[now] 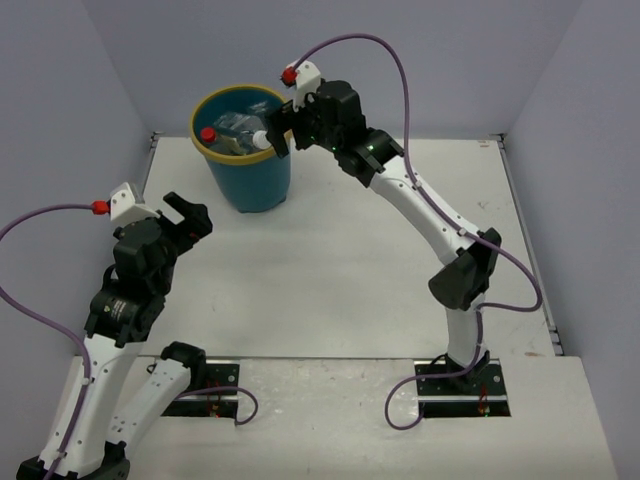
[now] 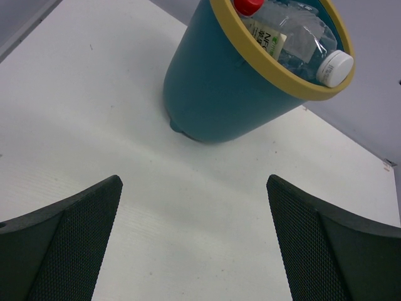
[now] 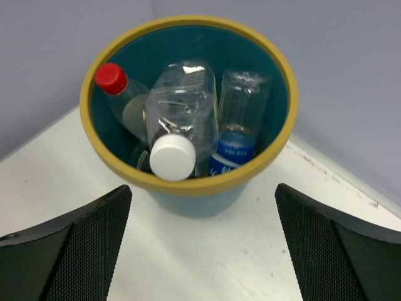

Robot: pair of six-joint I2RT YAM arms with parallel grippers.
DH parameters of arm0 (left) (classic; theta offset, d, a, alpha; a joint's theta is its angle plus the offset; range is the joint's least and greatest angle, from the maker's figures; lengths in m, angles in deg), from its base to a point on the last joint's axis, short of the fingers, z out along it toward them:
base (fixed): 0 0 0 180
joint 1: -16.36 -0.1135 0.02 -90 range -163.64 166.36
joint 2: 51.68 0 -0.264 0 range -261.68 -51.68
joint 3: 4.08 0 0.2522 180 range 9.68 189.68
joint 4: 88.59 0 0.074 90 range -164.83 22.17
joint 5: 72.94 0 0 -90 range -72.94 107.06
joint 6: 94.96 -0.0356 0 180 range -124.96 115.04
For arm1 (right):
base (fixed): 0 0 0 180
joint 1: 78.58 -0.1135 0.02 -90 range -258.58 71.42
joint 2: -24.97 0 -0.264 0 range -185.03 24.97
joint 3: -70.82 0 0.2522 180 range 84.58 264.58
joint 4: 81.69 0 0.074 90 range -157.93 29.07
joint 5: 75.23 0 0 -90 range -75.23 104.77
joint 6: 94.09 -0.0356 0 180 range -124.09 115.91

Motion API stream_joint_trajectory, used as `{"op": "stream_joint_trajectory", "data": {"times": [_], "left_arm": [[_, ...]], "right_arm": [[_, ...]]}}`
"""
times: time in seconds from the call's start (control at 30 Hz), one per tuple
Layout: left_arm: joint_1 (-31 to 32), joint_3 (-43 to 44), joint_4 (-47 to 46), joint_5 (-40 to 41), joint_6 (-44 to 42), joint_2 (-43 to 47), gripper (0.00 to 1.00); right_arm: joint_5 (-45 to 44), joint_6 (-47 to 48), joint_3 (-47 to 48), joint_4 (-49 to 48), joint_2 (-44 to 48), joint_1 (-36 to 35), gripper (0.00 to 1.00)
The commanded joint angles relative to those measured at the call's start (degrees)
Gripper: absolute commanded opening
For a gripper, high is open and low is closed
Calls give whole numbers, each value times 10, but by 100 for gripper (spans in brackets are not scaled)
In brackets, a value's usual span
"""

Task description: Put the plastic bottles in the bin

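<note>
All visible clear plastic bottles [image 3: 183, 106] lie inside the round teal-blue, yellow-rimmed plastic bin [image 1: 245, 185]. Jaws spread and empty: right gripper [image 1: 282, 128] beside rim, left gripper [image 1: 186, 214] well apart. Risk: white-capped bottle [image 3: 171, 157] propped on rim topples out if bumped.

— Where's the bin [image 1: 243, 185]?
— Far left corner of the tabletop [image 1: 350, 260], bottles [image 1: 238, 142] inside: one red cap [image 1: 208, 133], one white cap [image 1: 260, 141].
— The right arm [image 1: 420, 200]?
— Jaws at the rim, on the right-edge side.

Three bottles [image 3: 182, 119], one bin [image 3: 188, 22]
</note>
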Motion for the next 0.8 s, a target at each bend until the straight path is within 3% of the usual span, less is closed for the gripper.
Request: {"op": "stream_joint_trajectory", "data": {"times": [0.0,0.23,0.37,0.53,0.77], "left_arm": [[-3,-11,1,-5,7,-5,100],[-2,-35,-13,-34,15,-12,100],[-2,-52,-23,-33,17,-16,100],[-3,-71,-45,-46,20,-30,100],[-2,-113,-62,-52,18,-45,100]], "right_arm": [[-68,-32,-68,-45,115,0,99],[-113,-76,-315,-81,312,50,99],[-121,-155,-515,-120,435,103,99],[-199,-245,-767,-147,610,128,99],[-238,-331,-940,-138,755,129,99]]}}
